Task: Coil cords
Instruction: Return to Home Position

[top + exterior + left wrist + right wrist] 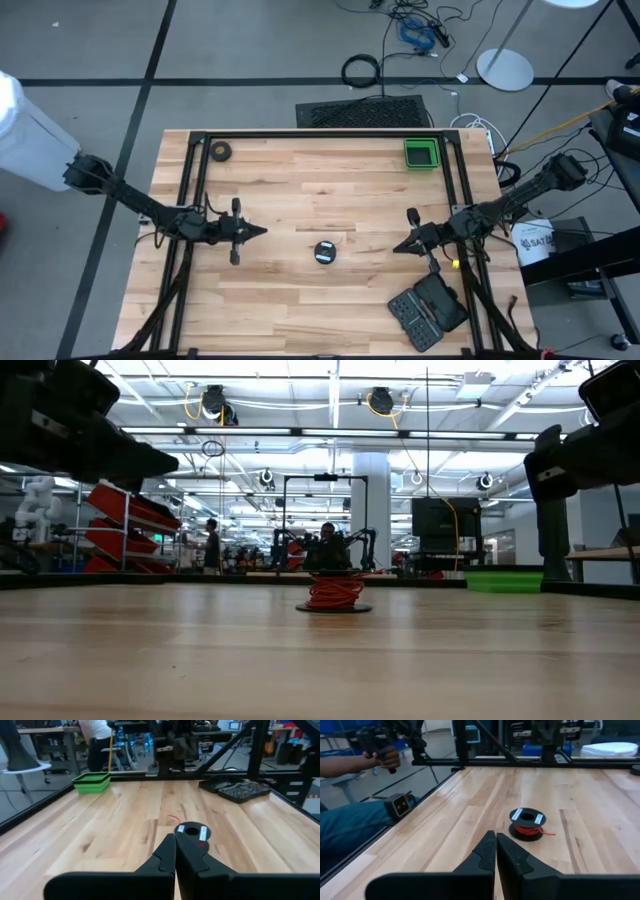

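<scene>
The red cord is wound on its small black reel (325, 252), which stands flat on the wooden table near the middle; the reel (334, 593) shows red coils in the low view, and a short red end sticks out from the reel (527, 824) on the table. My left gripper (262, 231) is shut and empty, left of the reel, pointing level toward it. My right gripper (396, 246) is shut and empty, right of the reel, also pointing at it. In the wrist views the reel (192, 832) lies beyond each shut fingertip pair, apart from them.
A green bin (421, 154) stands at the far right, a small black ring-shaped roll (220, 151) at the far left, a black open case (428, 310) near the right front. A black frame (320, 133) rims the table. A person's hand (382, 757) holds a controller beyond the table's edge.
</scene>
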Motion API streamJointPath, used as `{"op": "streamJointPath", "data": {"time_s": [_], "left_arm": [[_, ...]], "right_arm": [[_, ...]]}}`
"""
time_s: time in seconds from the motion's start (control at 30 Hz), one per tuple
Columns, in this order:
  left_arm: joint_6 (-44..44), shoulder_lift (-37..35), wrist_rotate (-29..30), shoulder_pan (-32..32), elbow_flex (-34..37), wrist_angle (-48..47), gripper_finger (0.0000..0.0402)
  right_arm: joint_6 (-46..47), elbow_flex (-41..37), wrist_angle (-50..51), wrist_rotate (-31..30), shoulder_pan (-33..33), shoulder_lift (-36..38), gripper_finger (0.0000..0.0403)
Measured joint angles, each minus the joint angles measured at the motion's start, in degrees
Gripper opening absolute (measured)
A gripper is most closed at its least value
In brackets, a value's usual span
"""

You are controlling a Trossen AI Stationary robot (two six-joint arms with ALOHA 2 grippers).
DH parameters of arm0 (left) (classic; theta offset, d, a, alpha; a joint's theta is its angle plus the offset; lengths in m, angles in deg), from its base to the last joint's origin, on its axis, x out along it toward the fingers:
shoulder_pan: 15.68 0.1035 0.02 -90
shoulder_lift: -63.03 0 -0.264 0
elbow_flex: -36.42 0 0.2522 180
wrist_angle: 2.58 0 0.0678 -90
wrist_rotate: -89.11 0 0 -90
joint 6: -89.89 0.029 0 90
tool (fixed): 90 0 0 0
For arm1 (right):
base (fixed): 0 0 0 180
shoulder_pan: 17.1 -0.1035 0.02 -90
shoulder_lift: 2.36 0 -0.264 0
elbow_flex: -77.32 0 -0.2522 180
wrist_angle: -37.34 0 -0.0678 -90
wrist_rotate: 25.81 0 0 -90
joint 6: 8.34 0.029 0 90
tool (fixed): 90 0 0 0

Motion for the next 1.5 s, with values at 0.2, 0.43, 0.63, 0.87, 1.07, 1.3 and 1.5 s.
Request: {"op": "streamJointPath", "data": {"time_s": [0.2,0.43,0.63,0.87,1.07,1.3,1.5], "left_arm": [[0.92,-1.37,-3.10,0.71,0.02,1.72,0.0002],[2.46,-8.39,-4.27,0.60,0.02,-1.76,0.0002],[2.59,-13.35,-4.81,0.77,0.02,-8.40,0.0002],[4.50,-17.54,-5.77,3.08,0.02,-11.71,0.0002],[5.07,-22.52,-8.31,3.96,0.02,-13.58,0.0002],[4.32,-30.30,-9.75,3.94,0.02,-23.02,0.0002],[3.98,-36.22,-9.94,3.92,0.04,-26.76,0.0002]], "right_arm": [[-0.52,0.00,2.48,1.12,0.00,3.51,0.0000],[-0.28,0.02,9.83,1.23,0.00,10.95,0.0000],[0.19,0.02,15.15,1.23,0.00,16.81,0.0000],[-2.38,0.02,18.78,1.03,0.00,22.19,0.0000],[-2.89,0.60,23.37,-0.01,-0.04,27.43,0.0000],[-3.03,1.66,26.61,-0.06,-0.07,31.29,0.0000],[-3.95,1.68,26.59,-0.26,-0.07,31.60,0.0000]]}}
